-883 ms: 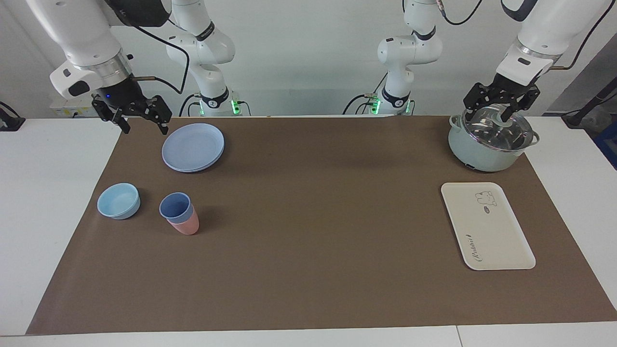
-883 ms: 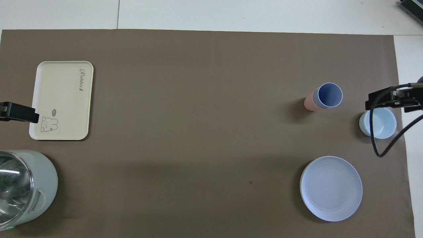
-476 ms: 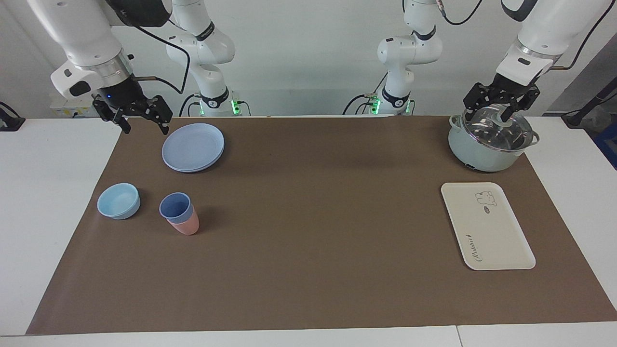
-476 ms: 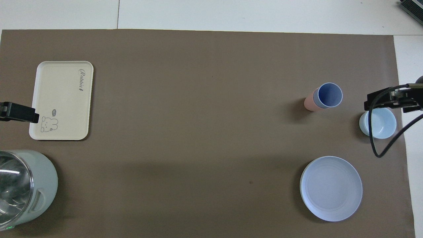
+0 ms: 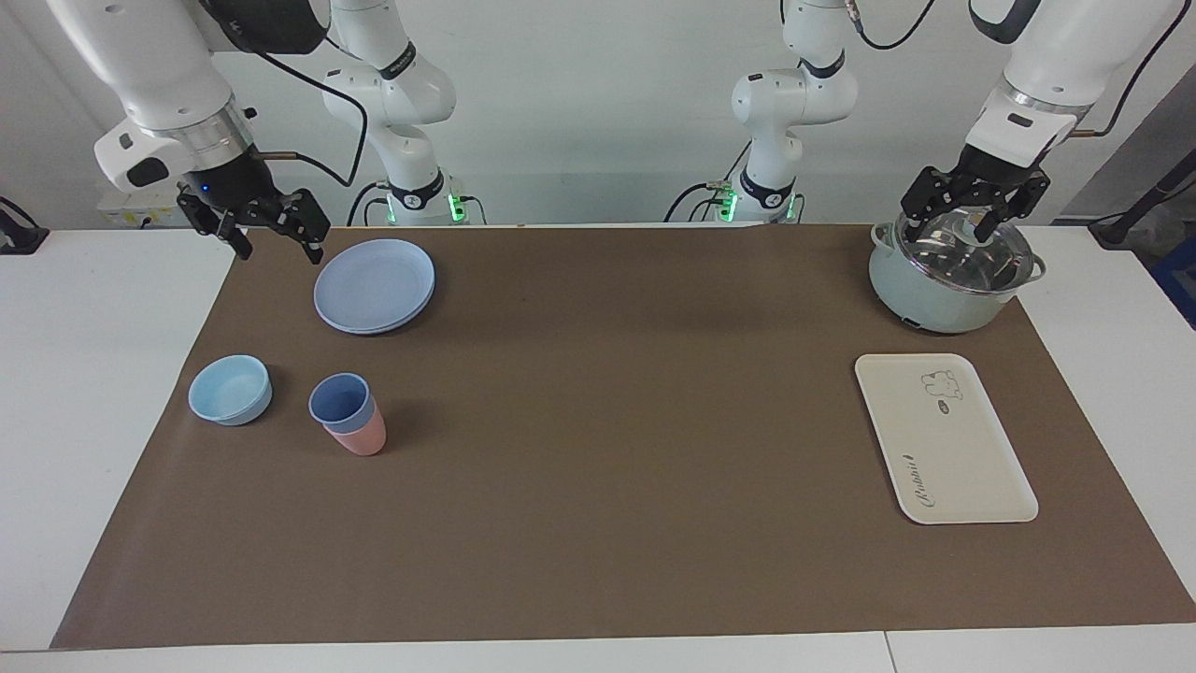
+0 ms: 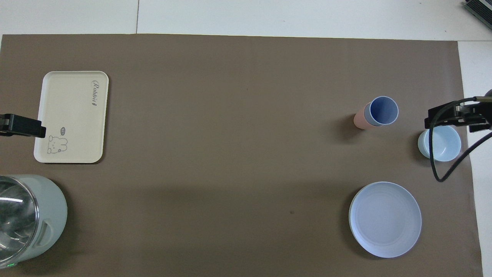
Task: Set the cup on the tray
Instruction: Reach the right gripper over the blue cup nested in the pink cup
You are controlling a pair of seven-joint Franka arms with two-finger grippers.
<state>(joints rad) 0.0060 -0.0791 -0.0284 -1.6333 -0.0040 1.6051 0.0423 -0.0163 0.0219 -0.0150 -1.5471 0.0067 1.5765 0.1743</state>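
The cup (image 5: 341,404) stands nested inside a salmon-pink cup (image 5: 363,436), the pair upright and resting on the brown mat (image 5: 598,439) that covers the counter (image 5: 84,374), toward the right arm's end. A light-blue bowl (image 5: 230,389) sits just beside the pair, closer to that end, and a round blue plate (image 5: 375,284) lies nearer to the robots than the cups. The right end effector (image 5: 273,224) hangs in the air over the mat's edge, well apart from the cup, its fingers spread apart and holding nothing. The tray (image 5: 944,436) lies flat and bare toward the left arm's end of the counter, well apart from the cup, with its bear drawing at the end nearer to the robots. A pale green pot (image 5: 944,280) with a glass lid (image 5: 967,252) stands nearer to the robots than the tray. The left end effector (image 5: 972,198) is poised high over the counter, fingers apart and touching nothing.
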